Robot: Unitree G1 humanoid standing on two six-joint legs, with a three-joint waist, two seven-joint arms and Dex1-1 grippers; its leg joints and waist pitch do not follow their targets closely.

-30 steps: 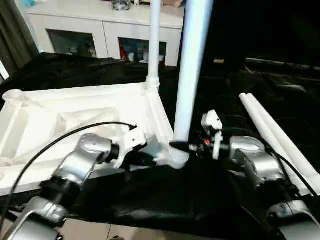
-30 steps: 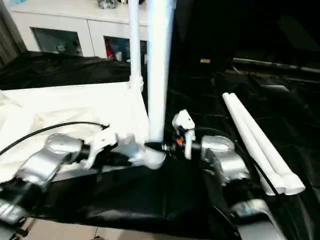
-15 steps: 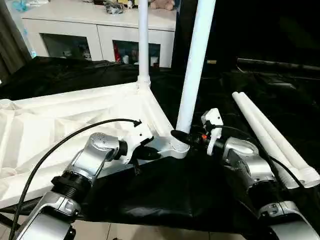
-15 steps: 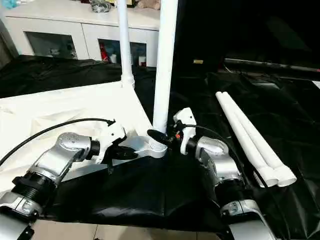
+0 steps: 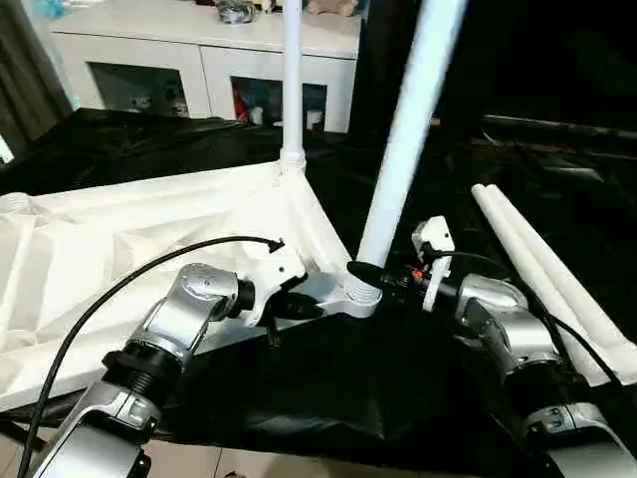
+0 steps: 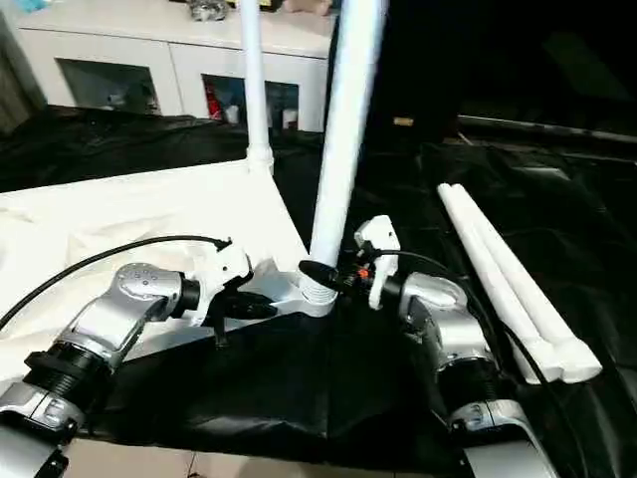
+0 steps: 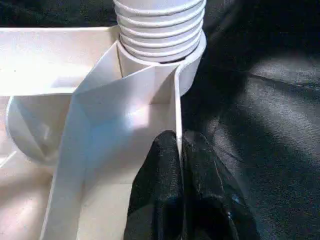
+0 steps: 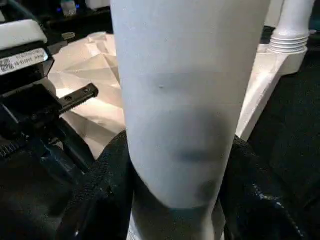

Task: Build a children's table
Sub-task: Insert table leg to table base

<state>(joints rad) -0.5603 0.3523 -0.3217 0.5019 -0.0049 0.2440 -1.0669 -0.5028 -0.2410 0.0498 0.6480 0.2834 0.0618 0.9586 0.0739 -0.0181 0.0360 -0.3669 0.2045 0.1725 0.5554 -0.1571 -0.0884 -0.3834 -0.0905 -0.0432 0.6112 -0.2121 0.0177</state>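
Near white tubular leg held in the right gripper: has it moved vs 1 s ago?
Yes. The near white tubular leg leans further to the right, away from the upright far white leg.

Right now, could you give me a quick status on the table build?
Left gripper pinching tabletop rim. Right gripper around leaning near-corner leg. Far leg upright. Two spare legs lying aside.
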